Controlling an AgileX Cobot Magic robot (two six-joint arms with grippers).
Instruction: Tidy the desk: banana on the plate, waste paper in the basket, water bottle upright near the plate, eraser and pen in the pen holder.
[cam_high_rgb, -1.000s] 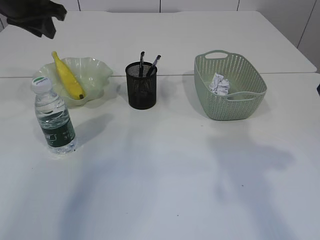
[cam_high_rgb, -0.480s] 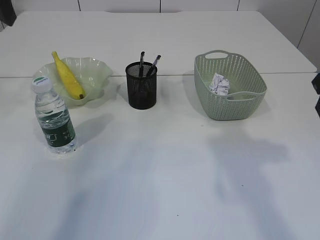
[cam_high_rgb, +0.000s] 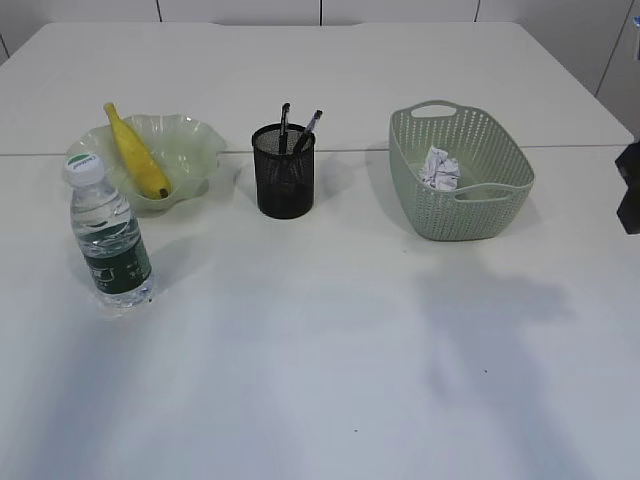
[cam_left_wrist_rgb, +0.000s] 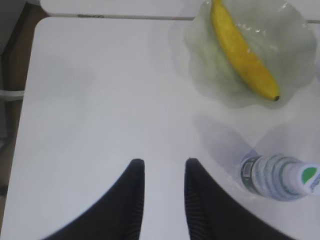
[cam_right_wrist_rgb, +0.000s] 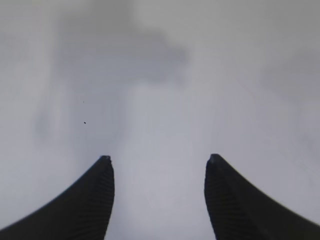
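Exterior: banana (cam_high_rgb: 137, 152) on plate (cam_high_rgb: 195, 140), far left; bottle (cam_high_rgb: 108, 232) upright just near it. Pens (cam_high_rgb: 297, 130) in holder (cam_high_rgb: 284, 172) (eraser not visible), paper (cam_high_rgb: 438, 167) in basket (cam_high_rgb: 497, 205), right.
Left wrist: left tool (cam_left_wrist_rgb: 163, 162) released, empty, over bare tabletop (cam_left_wrist_rgb: 95, 100).
Right wrist: right tool (cam_right_wrist_rgb: 159, 160) wide apart, empty.

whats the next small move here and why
Probably none beyond parking both arms: the banana lies on the plate, the waste paper in the basket, the water bottle stands by the plate, and pens stand in the pen holder. The eraser isn't visible.
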